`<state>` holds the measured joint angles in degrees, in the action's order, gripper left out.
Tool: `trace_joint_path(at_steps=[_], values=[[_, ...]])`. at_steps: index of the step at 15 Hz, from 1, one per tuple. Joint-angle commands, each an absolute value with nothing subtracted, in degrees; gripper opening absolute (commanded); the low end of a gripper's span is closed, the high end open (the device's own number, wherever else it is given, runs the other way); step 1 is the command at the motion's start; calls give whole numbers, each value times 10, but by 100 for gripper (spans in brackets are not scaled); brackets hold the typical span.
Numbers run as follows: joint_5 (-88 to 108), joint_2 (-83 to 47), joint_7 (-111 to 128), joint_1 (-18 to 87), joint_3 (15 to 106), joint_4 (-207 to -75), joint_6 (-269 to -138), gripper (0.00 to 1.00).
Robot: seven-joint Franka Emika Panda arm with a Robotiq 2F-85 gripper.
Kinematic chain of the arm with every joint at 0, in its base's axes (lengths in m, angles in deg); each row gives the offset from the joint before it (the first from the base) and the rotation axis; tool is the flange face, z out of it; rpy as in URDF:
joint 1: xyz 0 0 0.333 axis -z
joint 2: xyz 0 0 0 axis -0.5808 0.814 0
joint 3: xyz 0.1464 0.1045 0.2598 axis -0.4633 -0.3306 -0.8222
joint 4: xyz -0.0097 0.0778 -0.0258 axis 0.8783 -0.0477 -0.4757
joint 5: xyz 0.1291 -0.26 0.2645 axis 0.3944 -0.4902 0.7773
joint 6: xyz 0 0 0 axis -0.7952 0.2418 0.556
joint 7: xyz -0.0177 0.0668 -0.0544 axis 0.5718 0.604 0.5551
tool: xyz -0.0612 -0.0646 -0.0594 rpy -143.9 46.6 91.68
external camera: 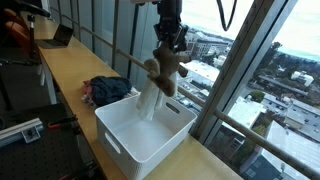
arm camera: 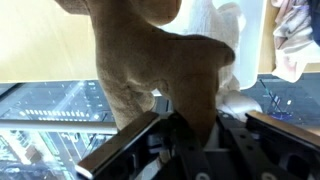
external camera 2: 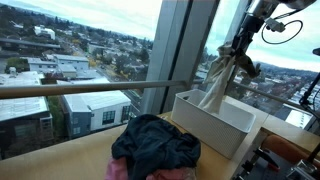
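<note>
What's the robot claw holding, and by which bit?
A brown fuzzy stuffed animal, pinched at its top end by the gripper, above the white bin.

A long wooden counter (external camera: 70, 68) runs along the window wall. Near its window edge stands a white bin (external camera: 150, 150), a little turned against that edge. Just beside the bin, more to the middle of the counter, lies a pile of clothes (external camera: 105, 91), dark blue with some pink under it. In both exterior views they are close together. A laptop (external camera: 62, 37) stands open at the far end.
</note>
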<state>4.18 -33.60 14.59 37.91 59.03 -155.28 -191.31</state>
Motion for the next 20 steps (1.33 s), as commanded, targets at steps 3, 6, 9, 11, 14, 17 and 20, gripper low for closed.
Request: trace_joint_path(at_steps=[3,6,9,11,14,17,20], values=[[44,-342,157,378,590,-1558,-1892,69],[48,-354,158,374,586,-1549,-1881,92],[43,-307,140,351,562,-1566,-1951,100],[44,-291,148,334,544,-1581,-1980,100],[46,-221,150,302,516,-1587,-2041,100],[43,-138,147,270,496,-1572,-2085,100],[44,-59,144,238,483,-1549,-2105,100]])
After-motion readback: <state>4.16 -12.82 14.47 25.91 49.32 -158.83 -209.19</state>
